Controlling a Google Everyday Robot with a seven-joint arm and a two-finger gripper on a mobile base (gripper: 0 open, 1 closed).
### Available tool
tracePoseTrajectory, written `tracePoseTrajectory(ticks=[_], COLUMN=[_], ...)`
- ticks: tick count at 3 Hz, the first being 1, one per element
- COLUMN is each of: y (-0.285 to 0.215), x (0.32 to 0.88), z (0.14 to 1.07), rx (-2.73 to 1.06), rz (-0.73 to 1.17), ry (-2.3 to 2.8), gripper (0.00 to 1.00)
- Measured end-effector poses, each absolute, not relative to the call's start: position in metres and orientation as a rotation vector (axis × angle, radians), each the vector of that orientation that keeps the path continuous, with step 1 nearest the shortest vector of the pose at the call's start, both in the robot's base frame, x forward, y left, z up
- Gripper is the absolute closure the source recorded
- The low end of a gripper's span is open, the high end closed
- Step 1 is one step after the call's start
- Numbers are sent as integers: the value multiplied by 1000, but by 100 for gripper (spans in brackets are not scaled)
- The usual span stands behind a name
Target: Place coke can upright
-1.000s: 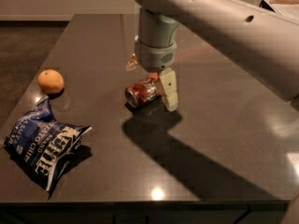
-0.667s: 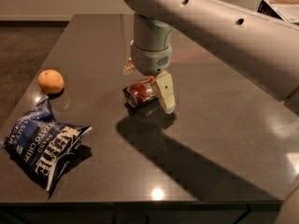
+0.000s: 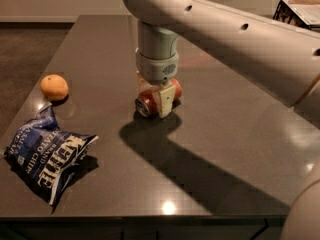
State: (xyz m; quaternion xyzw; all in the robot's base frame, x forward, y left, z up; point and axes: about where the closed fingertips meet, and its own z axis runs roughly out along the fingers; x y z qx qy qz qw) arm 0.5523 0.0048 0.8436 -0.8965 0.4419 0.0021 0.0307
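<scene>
Smooth, glossy dark table (image 3: 225, 134), polished like stone, with bright glints. The coke can (image 3: 145, 105) is shiny red metal with a silver end. Directly over the can, the gripper (image 3: 156, 100) looks matt cream plastic. Left of the can: a matt orange (image 3: 54, 87) and a crinkled, glossy blue chip bag (image 3: 47, 154).

Red coke can (image 3: 146, 104) w/ cream gripper (image 3: 156, 104) above.

Gripper (image 3: 156, 102) at coke can (image 3: 145, 105); orange (image 3: 54, 87) leftward
</scene>
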Motion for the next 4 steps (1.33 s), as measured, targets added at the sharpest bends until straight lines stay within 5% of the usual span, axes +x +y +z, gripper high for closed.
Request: tracePoseTrajectory(ticks=[2, 3, 4], y=[3, 3, 0], x=[558, 562, 559], z=[863, 896, 926], rx=[-2570, -2351, -2114], rz=[161, 311, 451], ry=[1523, 1578, 1605], gripper=[87, 100, 100])
